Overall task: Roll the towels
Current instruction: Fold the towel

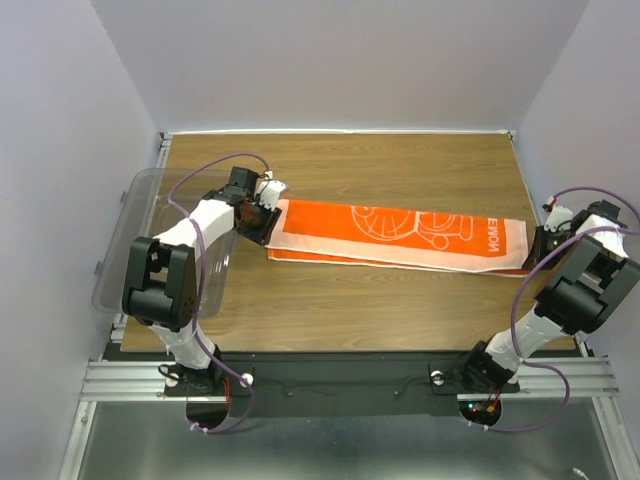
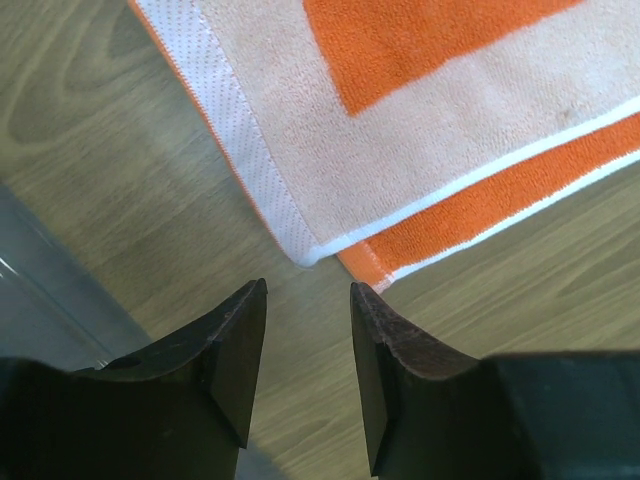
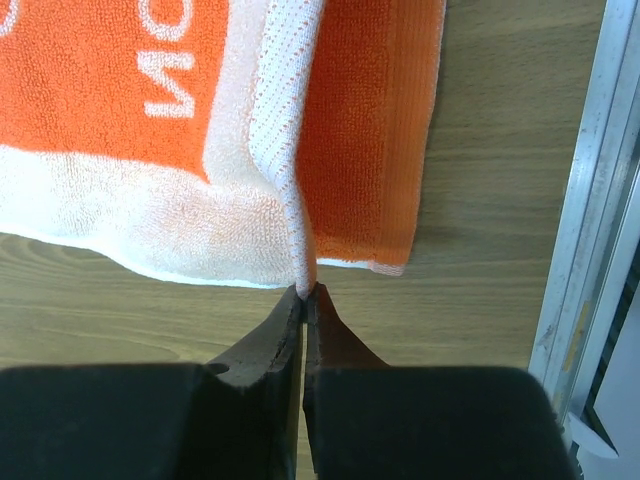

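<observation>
My right fingers (image 3: 290, 325) pinch the towel (image 3: 340, 150) corner, while my left fingers (image 2: 245, 340) hover spread near its other end.

The whole surface (image 1: 400, 300) is taken in from high above and behind the arm bases (image 1: 205, 382), looking down and forward. The left wrist view is held close, aimed past the left end effector (image 2: 308, 295) at one corner of the towel (image 2: 400, 150). The right wrist view is held just as near at the opposite end. Both ends are shared with the overhead view.
</observation>
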Tool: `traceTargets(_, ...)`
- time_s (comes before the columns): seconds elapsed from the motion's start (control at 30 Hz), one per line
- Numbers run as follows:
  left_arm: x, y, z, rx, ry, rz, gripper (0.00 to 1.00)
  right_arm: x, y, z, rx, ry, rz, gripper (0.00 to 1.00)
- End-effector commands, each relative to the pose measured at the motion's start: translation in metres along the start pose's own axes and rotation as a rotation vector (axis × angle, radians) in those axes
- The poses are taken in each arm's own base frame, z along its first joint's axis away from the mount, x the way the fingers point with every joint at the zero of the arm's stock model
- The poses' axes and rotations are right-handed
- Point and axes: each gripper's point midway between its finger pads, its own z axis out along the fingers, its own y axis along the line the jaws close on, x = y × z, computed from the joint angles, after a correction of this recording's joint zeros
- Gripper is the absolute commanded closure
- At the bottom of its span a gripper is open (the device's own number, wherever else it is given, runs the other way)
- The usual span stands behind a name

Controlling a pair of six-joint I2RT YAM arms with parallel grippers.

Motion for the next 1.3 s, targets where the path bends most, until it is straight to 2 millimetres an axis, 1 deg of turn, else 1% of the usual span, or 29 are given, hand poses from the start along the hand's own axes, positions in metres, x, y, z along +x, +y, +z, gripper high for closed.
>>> traceTargets(0.0, 0.0, 0.006, 0.01, -0.077, 0.01, -0.044, 0.5, -0.013, -0.003, -0.012, 0.002, -0.038, -0.022, 0.99)
traceTargets(0.07, 0.002, 0.009, 0.015, -0.093, 0.026, -0.06, 0.5, -0.013, -0.002, -0.012, 0.003, -0.037, -0.023, 0.99)
traceTargets(0.27, 0.007, 0.005, 0.022, -0.096, 0.05, -0.071, 0.51, -0.016, -0.005, -0.014, 0.009, -0.04, -0.028, 1.0)
traceTargets(0.43, 0.013, 0.01, 0.026, -0.13, 0.065, -0.09, 0.55, -0.017, -0.005, -0.013, 0.004, -0.036, -0.027, 1.0)
traceTargets(0.5, 0.016, 0.011, 0.029, -0.138, 0.08, -0.098, 0.55, -0.017, -0.005, -0.012, 0.003, -0.035, -0.027, 1.0)
traceTargets(0.73, 0.019, 0.003, 0.038, -0.086, 0.099, -0.116, 0.57, -0.016, -0.005, -0.013, 0.004, -0.033, -0.03, 0.99)
traceTargets(0.83, 0.02, -0.001, 0.042, -0.06, 0.102, -0.123, 0.6, -0.016, -0.005, -0.013, 0.002, -0.032, -0.029, 1.0)
traceTargets(0.9, 0.02, -0.002, 0.043, -0.053, 0.104, -0.125, 0.64, -0.016, -0.005, -0.012, 0.0, -0.03, -0.03, 1.0)
traceTargets(0.93, 0.02, -0.002, 0.043, -0.051, 0.1, -0.125, 0.69, -0.016, -0.005, -0.013, 0.0, -0.03, -0.03, 1.0)
traceTargets(1.0, 0.019, -0.002, 0.044, -0.049, 0.098, -0.127, 0.73, -0.016, -0.005, -0.012, -0.001, -0.031, -0.03, 0.99)
traceTargets(1.03, 0.017, -0.002, 0.044, -0.046, 0.093, -0.128, 0.8, -0.015, -0.004, -0.012, -0.002, -0.028, -0.03, 0.99)
traceTargets(1.1, 0.015, -0.001, 0.042, -0.048, 0.084, -0.127, 0.88, -0.014, -0.004, -0.012, -0.003, -0.024, -0.03, 1.0)
traceTargets(1.13, 0.014, 0.0, 0.04, -0.05, 0.078, -0.126, 0.95, -0.014, -0.004, -0.012, -0.003, -0.025, -0.032, 0.99)
traceTargets(1.2, 0.008, 0.001, 0.035, -0.055, 0.069, -0.12, 1.0, -0.016, -0.004, -0.014, -0.001, -0.033, -0.035, 0.99)
traceTargets(1.23, 0.006, 0.002, 0.031, -0.059, 0.064, -0.117, 1.0, -0.019, -0.005, -0.016, 0.002, -0.041, -0.035, 0.99)
traceTargets(1.27, -0.003, 0.005, 0.024, -0.072, 0.042, -0.106, 1.0, -0.022, -0.005, -0.017, 0.003, -0.048, -0.036, 0.99)
